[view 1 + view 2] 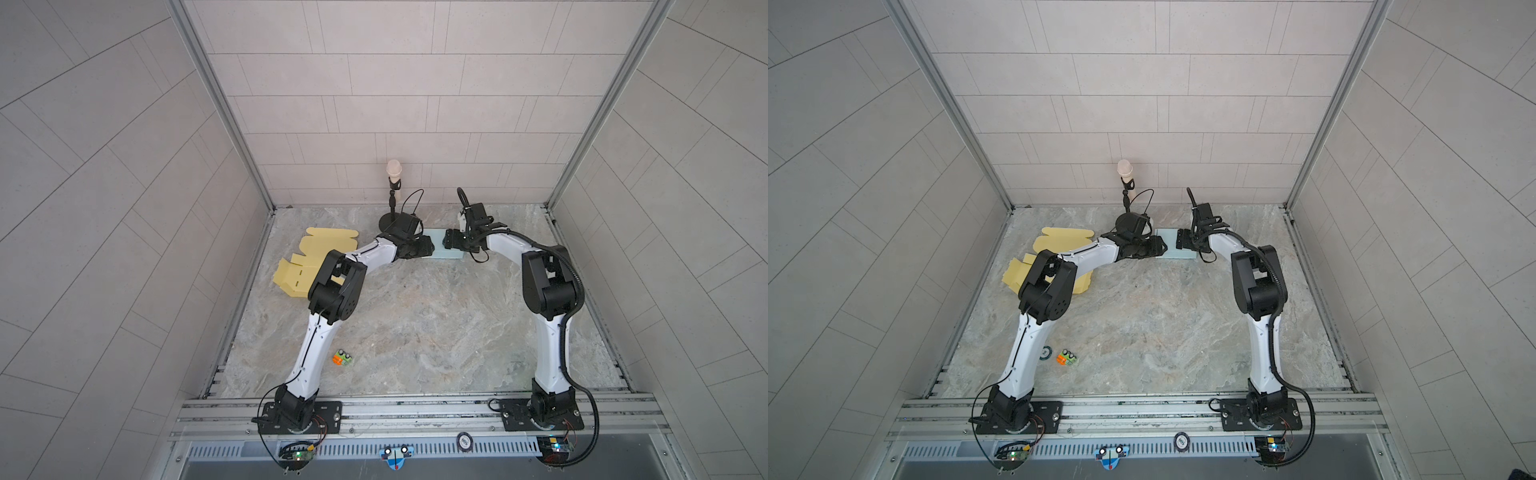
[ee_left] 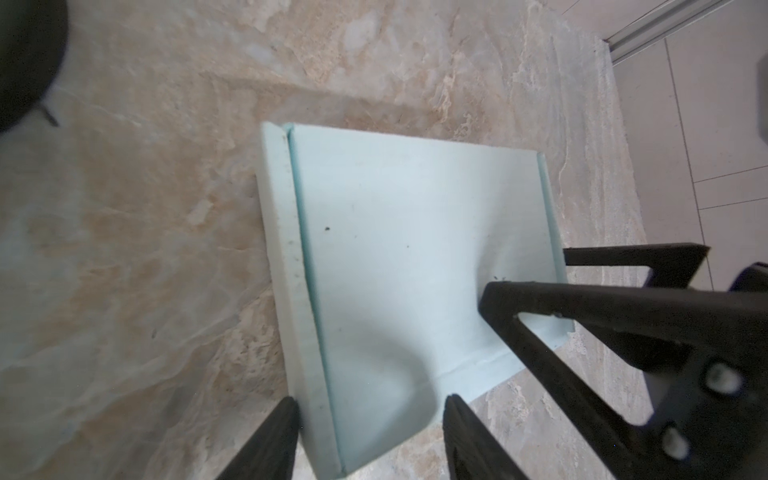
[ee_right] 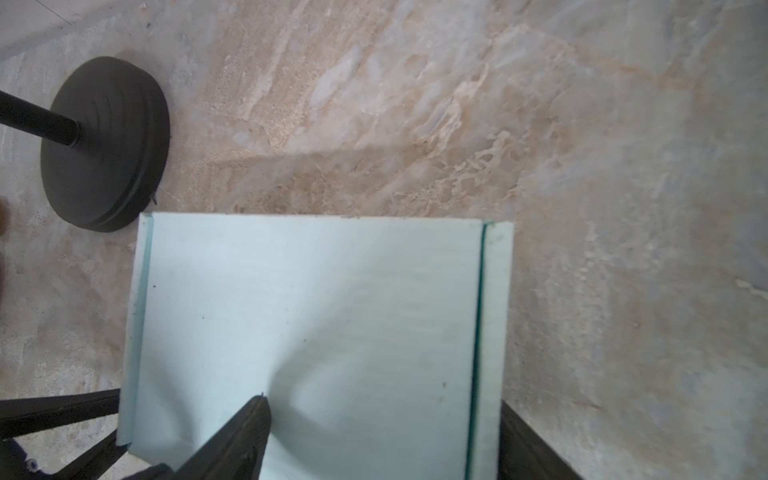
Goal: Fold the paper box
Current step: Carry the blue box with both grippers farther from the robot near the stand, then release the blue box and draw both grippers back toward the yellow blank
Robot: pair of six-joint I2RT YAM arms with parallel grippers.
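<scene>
The pale blue paper box (image 1: 445,250) lies flat at the far middle of the marble worktop (image 1: 415,324), just right of the microphone stand (image 1: 393,195). The left hand (image 1: 427,246) reaches it from the left and the right hand (image 1: 449,240) from the right. Both hands stand apart and clamp nothing. Each has one finger on the dented lid and the other just outside a side wall, on opposite sides. Yellow cardboard sheets (image 1: 309,253) lie at the far left, partly under the left arm.
</scene>
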